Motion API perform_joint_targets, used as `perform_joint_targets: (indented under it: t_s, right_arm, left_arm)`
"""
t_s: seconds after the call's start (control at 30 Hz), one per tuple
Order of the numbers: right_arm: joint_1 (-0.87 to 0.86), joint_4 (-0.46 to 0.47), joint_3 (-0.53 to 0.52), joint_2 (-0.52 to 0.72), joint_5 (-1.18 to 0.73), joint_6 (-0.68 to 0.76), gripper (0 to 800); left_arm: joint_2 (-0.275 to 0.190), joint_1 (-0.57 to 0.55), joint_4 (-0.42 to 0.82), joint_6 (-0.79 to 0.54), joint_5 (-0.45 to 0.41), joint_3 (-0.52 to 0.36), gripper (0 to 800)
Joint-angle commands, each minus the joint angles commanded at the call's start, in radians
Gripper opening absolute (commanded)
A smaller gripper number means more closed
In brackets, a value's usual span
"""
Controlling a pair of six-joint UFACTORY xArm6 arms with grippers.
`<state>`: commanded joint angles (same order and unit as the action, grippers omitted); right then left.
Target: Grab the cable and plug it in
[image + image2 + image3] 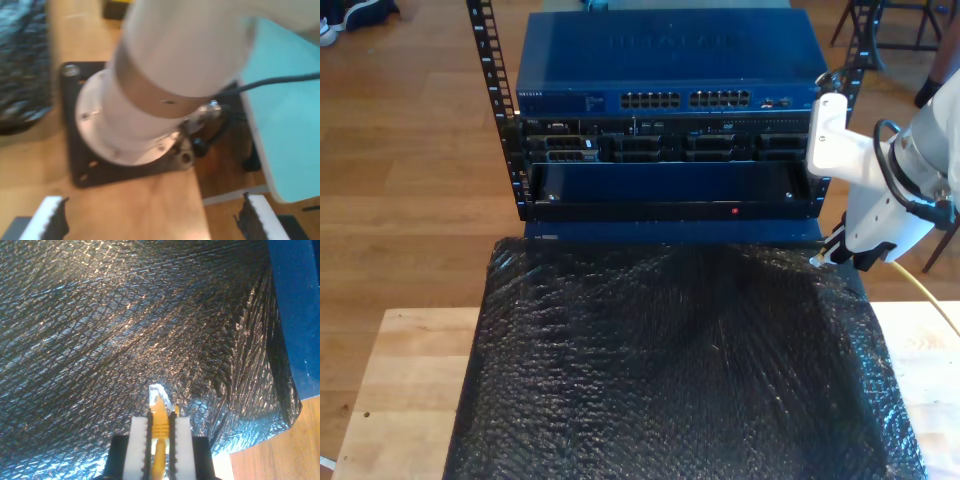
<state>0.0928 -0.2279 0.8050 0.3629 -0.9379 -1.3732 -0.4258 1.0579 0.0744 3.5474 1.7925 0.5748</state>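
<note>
While my second gripper point(161, 432) pinches the cable point(160, 427), labels blur

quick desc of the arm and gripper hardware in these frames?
White rounded arm links. My second gripper has a black body with white, toothed pads. My first gripper has matching white serrated pads on black. A black cable loops along the arm in the exterior view.

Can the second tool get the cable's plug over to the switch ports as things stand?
Probably yes: my second tool grips the yellow cable plug-forward, and nothing stands between it and the switch ports above the black bubble wrap.
</note>
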Motion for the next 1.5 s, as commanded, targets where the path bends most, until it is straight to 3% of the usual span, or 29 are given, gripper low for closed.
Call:
perform_joint_targets:
  t_s: [0.27,0.43,0.6,0.77,1.1,1.27,1.37,1.5]
  right_arm:
    - [0.0,0.0,-0.002,0.0,0.0,0.0,0]
    - [0.0,0.0,-0.008,-0.002,0.0,0.0,0]
    - [0.0,0.0,-0.008,-0.002,0.0,0.002,0]
    - [0.0,0.0,-0.008,-0.009,0.002,0.002,0]
    - [0.009,0.002,-0.028,-0.009,0.089,0.0,0]
    - [0.02,0.002,-0.026,-0.011,0.118,-0.002,0]
    - [0.02,0.002,-0.026,-0.015,0.127,-0.002,0]
    - [0.02,0.002,-0.026,-0.015,0.132,-0.002,0]
  left_arm:
    - [-0.002,0.06,0.041,-0.094,-0.023,-0.092,799]
    - [-0.028,0.123,0.077,-0.11,-0.164,-0.163,799]
    - [-0.037,0.207,0.075,-0.176,-0.232,-0.203,799]
    - [-0.048,0.216,0.072,-0.196,-0.296,-0.245,799]
    - [-0.072,0.218,0.064,-0.278,-0.339,-0.27,799]
    - [-0.115,0.258,0.061,-0.292,-0.462,-0.342,799]
    - [-0.117,0.319,0.063,-0.302,-0.559,-0.381,799]
    - [-0.117,0.347,0.061,-0.322,-0.615,-0.408,799]
